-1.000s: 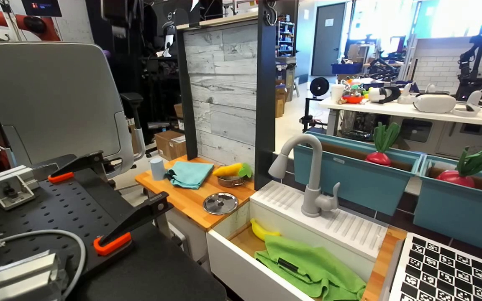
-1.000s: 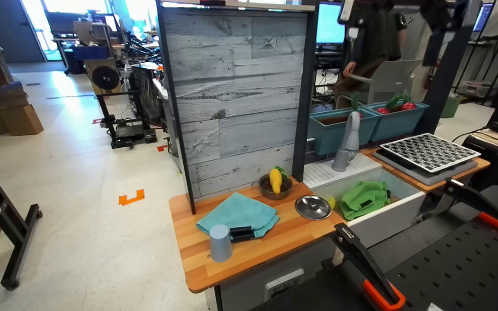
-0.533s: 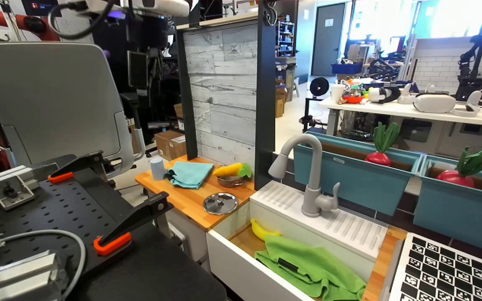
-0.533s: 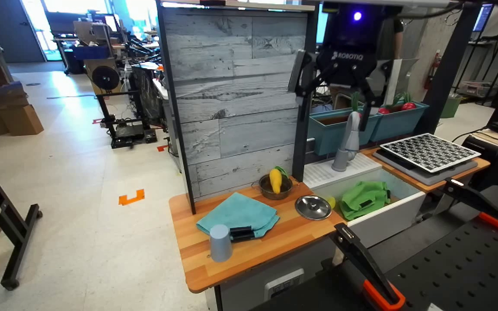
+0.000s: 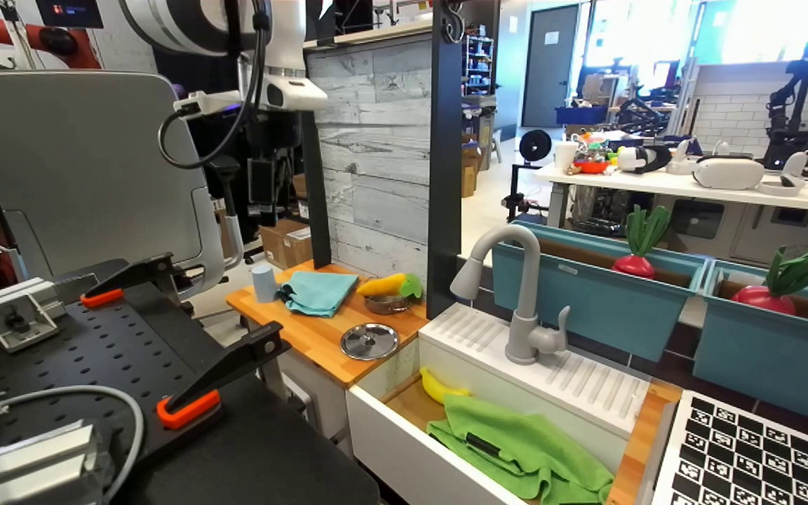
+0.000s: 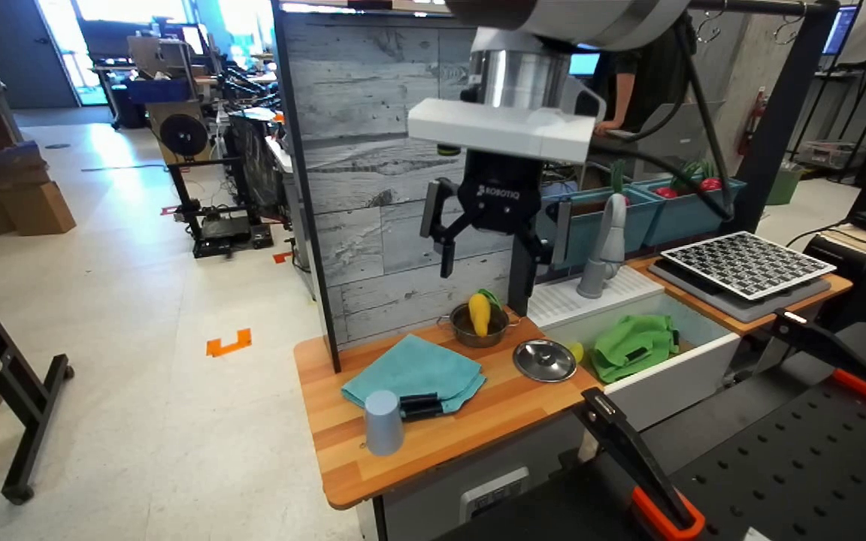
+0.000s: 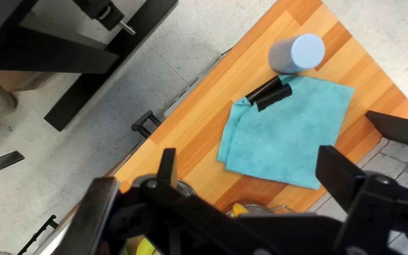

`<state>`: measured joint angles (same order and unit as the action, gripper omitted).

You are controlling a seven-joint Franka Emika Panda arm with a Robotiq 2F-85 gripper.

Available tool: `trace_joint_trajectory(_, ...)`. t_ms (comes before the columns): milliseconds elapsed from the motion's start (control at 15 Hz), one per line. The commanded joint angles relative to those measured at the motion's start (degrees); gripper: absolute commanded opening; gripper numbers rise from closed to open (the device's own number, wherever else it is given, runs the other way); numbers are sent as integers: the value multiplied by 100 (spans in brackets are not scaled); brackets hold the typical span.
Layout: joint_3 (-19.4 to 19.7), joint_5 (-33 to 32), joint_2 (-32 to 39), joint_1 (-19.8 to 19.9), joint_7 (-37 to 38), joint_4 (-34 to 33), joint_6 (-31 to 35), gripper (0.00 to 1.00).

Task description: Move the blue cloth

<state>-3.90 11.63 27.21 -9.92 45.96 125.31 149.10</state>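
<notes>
The blue cloth is a folded teal-blue square with two black strips at one corner. It lies flat on the wooden counter [image 6: 343, 451] and shows in both exterior views [image 5: 323, 289] [image 6: 410, 367] and in the wrist view [image 7: 289, 131]. My gripper [image 6: 487, 270] hangs above the counter in an exterior view, fingers pointing down, well above the cloth and over the pot side of it. It is open and empty. In the wrist view my gripper [image 7: 248, 154] has its fingers wide apart, with the cloth ahead of and between them. It does not touch the cloth.
A pale blue cup [image 6: 383, 424] stands at the cloth's black-striped corner. A metal pot [image 6: 478, 334] with a yellow squash and a lid [image 6: 544, 361] are beside the cloth. A wood-look panel [image 6: 410, 165] rises behind. The sink holds a green cloth [image 5: 523, 449] and a banana [image 5: 442, 387].
My arm has come down from the top of both exterior views. The gripper has lowered and moved towards the counter with the cloth, staying open. The cloth has not moved.
</notes>
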Motion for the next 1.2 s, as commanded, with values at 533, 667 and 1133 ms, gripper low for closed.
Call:
trace_joint_trajectory(533, 613, -494, 1967, -862, 1132, -2150, -370, 100)
trace_joint_trajectory(667, 621, -410, 1899, -857, 1227, -1898, -113, 100)
trace_joint_trajectory(1133, 627, -409, 1909, -850, 1228, -1887, -110, 100)
